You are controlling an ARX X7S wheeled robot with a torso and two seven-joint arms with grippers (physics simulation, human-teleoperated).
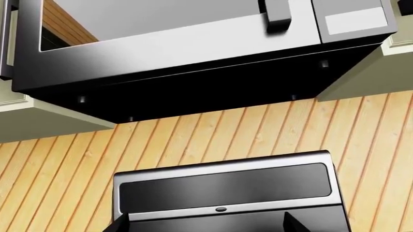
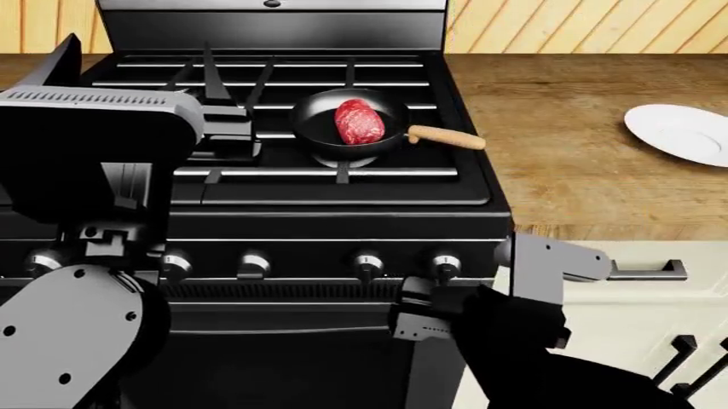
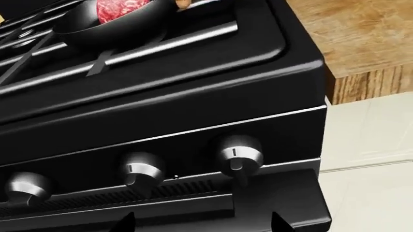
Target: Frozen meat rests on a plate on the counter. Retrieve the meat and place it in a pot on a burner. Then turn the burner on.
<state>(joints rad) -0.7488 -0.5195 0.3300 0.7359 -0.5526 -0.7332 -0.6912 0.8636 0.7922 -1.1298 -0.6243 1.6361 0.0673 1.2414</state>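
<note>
Frozen meat [image 2: 357,121] already sits in the pot [image 2: 341,136] on the stove grates, upper centre of head view; plate [image 2: 683,132] lies bare at right edge on the bench [image 2: 557,162]. Only the burner step looks left. Right gripper [image 2: 415,317] hangs low centre, just in front of the knob row, likely lining up on a knob [image 3: 240,155]; its jaws look parted, gripping nothing. Left gripper points up at the microwave [image 1: 193,53]; only dark tips show, jaw state cannot be told.
</note>
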